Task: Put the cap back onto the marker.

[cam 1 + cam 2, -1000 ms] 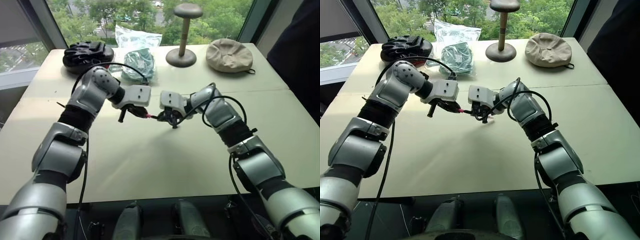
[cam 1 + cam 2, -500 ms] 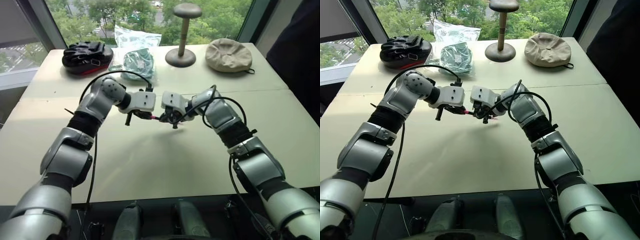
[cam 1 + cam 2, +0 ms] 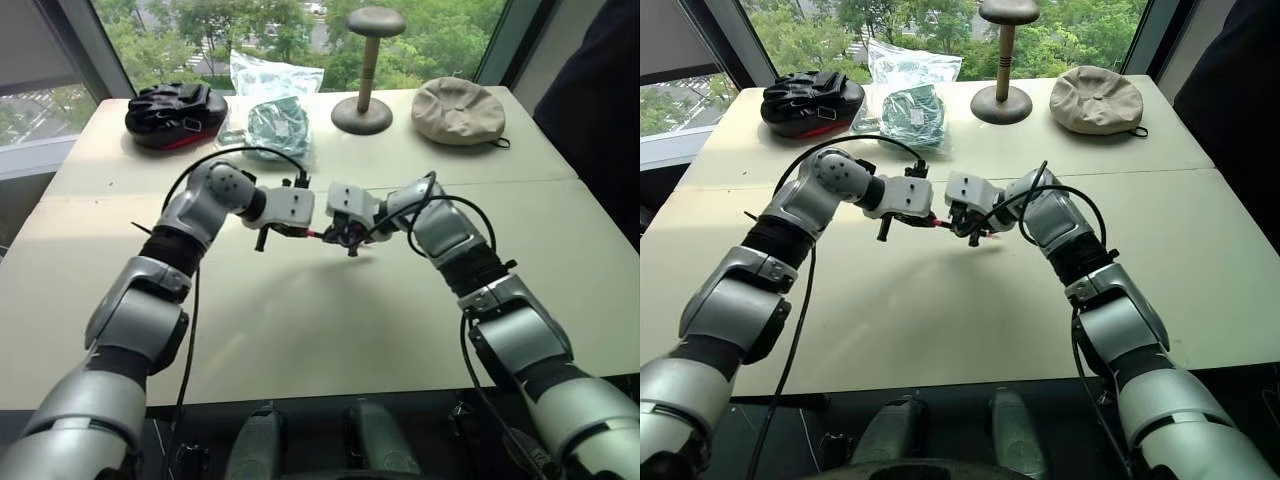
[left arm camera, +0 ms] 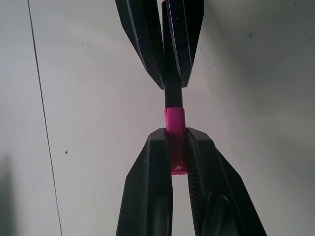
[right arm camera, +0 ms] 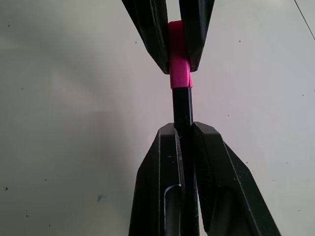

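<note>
Bright daylight, soft shadows

Light enters through the window (image 3: 300, 30) beyond the desk (image 3: 300, 320); arms cast faint shadows; wrist views sharp.

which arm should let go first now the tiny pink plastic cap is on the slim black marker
Left, probably. The left gripper pinches only the tiny pink plastic cap, apparently seated on the slim black marker; the right gripper clamps the barrel and can carry it.

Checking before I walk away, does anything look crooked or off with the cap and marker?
Nothing stands out. The cap, in the left gripper, sits in line on the marker held by the right gripper.
</note>
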You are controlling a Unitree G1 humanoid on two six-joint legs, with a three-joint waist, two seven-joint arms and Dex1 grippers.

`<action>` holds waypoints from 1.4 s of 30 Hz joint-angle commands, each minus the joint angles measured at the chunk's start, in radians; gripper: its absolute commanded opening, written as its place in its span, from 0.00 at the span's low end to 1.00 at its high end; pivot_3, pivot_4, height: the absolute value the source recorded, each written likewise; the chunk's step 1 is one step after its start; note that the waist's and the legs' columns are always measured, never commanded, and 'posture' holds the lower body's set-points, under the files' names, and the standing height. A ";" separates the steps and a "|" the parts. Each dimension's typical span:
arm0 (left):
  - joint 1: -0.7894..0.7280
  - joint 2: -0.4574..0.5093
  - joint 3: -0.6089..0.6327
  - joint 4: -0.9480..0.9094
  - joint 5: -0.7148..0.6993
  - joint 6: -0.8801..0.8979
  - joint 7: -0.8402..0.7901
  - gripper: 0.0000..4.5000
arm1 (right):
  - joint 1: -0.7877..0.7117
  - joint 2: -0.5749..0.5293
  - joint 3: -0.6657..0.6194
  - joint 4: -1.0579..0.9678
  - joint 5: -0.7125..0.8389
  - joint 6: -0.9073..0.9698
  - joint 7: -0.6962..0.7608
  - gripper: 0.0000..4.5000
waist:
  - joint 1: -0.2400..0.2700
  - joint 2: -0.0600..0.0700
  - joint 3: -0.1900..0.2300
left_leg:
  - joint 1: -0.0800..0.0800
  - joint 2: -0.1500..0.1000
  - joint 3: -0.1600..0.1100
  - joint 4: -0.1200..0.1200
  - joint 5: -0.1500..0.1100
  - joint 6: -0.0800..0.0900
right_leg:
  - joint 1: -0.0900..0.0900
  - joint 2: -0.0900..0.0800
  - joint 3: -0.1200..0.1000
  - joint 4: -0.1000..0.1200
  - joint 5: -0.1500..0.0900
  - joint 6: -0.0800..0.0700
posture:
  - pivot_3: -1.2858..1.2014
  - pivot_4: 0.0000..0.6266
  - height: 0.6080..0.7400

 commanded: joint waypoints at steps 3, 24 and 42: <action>-0.021 -0.012 -0.013 0.062 0.033 -0.025 0.051 0.54 | -0.065 0.006 -0.050 -0.049 0.045 -0.067 0.006 0.00 | -0.002 0.000 0.000 | 0.000 0.000 0.000 0.000 0.000 0.000 | -0.001 0.000 0.001 0.001 0.000 0.000 | 0.52 0.24 1.00; 0.037 0.103 0.074 -0.160 -0.120 0.106 -0.090 1.00 | -0.017 -0.041 -0.052 0.078 0.009 -0.104 -0.047 0.00 | -0.005 0.000 0.000 | 0.000 0.000 0.000 0.000 0.000 0.000 | -0.001 0.001 0.000 0.003 0.000 0.000 | 0.52 0.24 1.00; 0.458 0.039 0.492 -0.731 -0.351 0.680 0.455 1.00 | 0.100 -0.333 -0.390 -0.034 0.112 0.395 -0.289 0.00 | 0.022 0.000 0.000 | 0.001 0.001 0.000 0.003 0.000 0.001 | 0.002 -0.001 0.001 0.002 0.000 0.000 | 0.52 0.24 1.00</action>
